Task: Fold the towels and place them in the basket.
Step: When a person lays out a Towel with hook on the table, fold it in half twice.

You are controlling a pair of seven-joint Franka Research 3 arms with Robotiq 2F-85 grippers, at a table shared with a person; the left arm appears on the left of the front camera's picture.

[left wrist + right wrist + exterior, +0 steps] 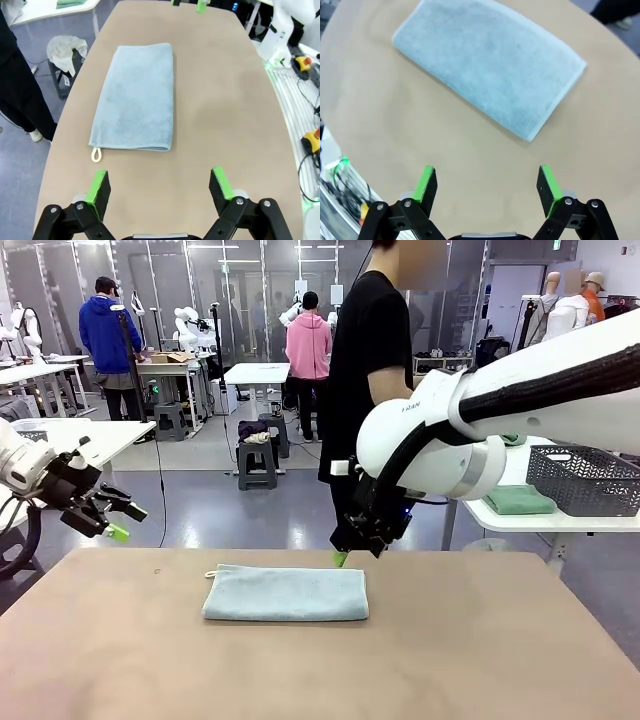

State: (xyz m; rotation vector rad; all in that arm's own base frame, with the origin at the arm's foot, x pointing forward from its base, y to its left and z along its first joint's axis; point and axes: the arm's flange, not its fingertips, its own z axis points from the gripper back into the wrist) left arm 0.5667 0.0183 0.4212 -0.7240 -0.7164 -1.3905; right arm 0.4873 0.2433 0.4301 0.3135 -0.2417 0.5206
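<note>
One pale grey-blue towel (285, 593) lies folded flat in the middle of the tan table (450, 660), its small loop at the left end. My left gripper (123, 521) hovers open over the table's left part, well clear of the cloth. In the left wrist view the towel (135, 97) is ahead of the open left gripper (160, 187). My right gripper (350, 551) hangs open well above the table, near the towel's right end. Below the open right gripper (487, 184) the towel (490, 65) lies slantwise. The dark mesh basket (585, 478) stands on a white side table, with a green towel (520, 500) beside it.
A person in black (370, 360) stands at the far side, behind my right arm. The white side table (520, 520) is off to the right of the main table. A stool with a pale cloth (65, 50) stands on the floor beside the table.
</note>
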